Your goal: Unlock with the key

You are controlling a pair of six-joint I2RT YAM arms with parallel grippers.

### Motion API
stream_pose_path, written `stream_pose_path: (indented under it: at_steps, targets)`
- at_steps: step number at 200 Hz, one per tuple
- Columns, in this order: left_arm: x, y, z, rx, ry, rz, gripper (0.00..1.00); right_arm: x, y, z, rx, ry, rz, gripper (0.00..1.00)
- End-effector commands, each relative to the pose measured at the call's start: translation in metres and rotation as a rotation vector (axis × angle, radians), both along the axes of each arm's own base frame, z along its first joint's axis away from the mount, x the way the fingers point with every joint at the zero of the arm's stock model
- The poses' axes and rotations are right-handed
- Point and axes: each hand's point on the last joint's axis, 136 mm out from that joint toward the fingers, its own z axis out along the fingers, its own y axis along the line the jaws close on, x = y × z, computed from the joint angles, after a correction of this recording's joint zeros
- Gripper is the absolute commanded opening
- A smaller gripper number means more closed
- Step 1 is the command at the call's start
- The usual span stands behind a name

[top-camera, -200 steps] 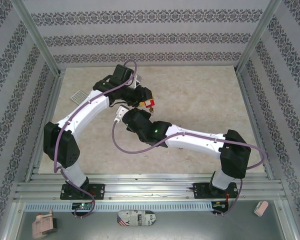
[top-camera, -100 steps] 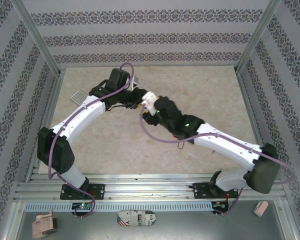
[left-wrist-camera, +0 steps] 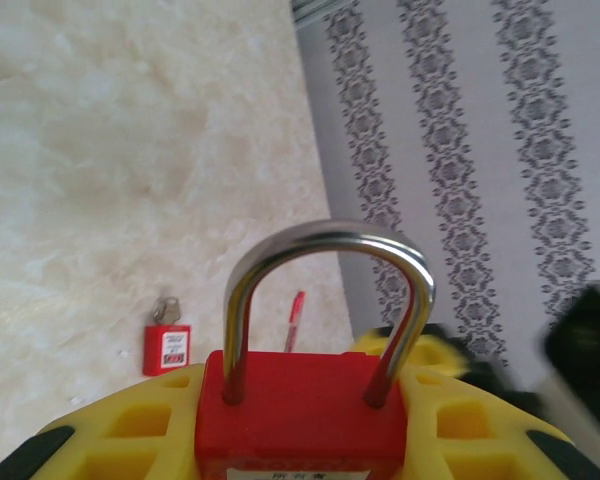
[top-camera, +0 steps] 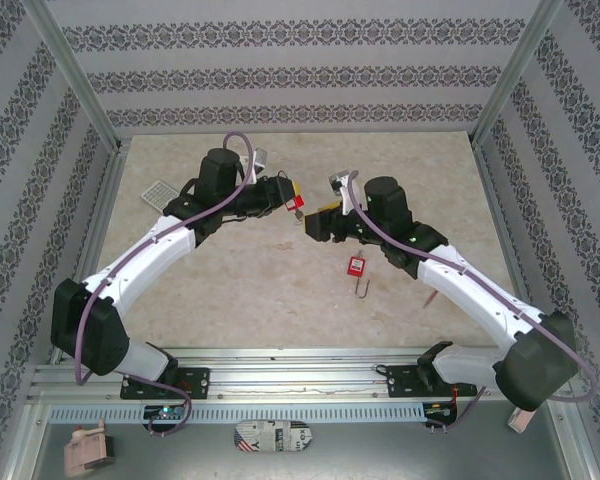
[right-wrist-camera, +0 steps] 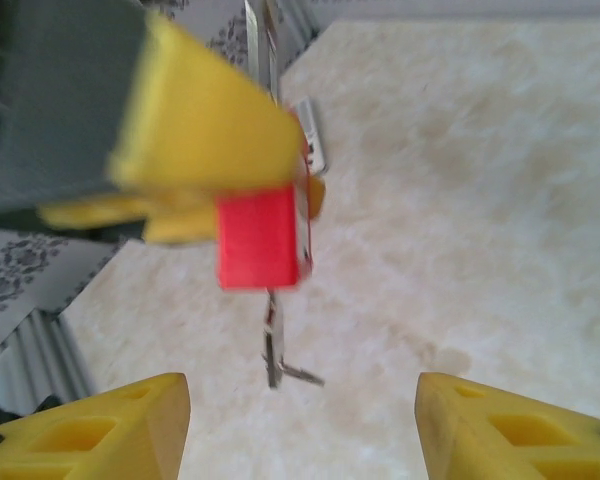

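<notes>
Left end effector [top-camera: 286,199]: clamped on the red body of a padlock [left-wrist-camera: 300,410], held up off the worktop [top-camera: 420,170].
Shackle [left-wrist-camera: 325,240]: both legs seated in the body, so the padlock looked locked.
Right end effector [right-wrist-camera: 300,425]: fingers apart with nothing between them, facing the held padlock from close by.
Key [right-wrist-camera: 271,345]: a thin metal piece hung under the padlock body, probably the key in its slot with a ring; blur left this uncertain.
Second padlock [top-camera: 356,267]: lay flat on the worktop near the right arm, with a small metal piece at its far end, apart from both end effectors.
Step in hand: most likely bringing the right fingers onto the hanging key.
Doing it well: come in level with the key's head, square the fingers on its flat faces, close firmly, then twist about the key's own axis while the left holds steady.
Risk: a loose, dangling key could swing away from a grazing finger.
</notes>
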Motion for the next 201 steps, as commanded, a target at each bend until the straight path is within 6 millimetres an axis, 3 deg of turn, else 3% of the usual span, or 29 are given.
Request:
stream_pose_path:
  at_steps: [1, 42, 96, 130, 174, 201]
  targets:
    - [0.002, -0.001, 0.04, -0.101, -0.132, -0.006, 0.0, -0.003, 0.013, 0.011, 0.097, 0.017, 0.054, 0.6]
    - [-0.006, -0.004, 0.045, -0.126, -0.144, -0.032, 0.0, 0.008, 0.018, 0.013, 0.111, 0.013, 0.061, 0.57]
    - [-0.013, -0.008, 0.046, -0.154, -0.171, -0.056, 0.0, 0.016, 0.016, 0.019, 0.159, 0.023, 0.063, 0.42]
    - [-0.016, -0.01, 0.045, -0.17, -0.182, -0.073, 0.0, 0.017, 0.015, 0.023, 0.176, 0.028, 0.072, 0.3]
    - [-0.024, -0.017, 0.049, -0.211, -0.22, -0.116, 0.0, 0.018, 0.015, 0.025, 0.201, 0.041, 0.085, 0.02]
    - [-0.031, -0.019, 0.056, -0.243, -0.267, -0.15, 0.0, 0.021, 0.01, 0.033, 0.247, 0.048, 0.086, 0.0]
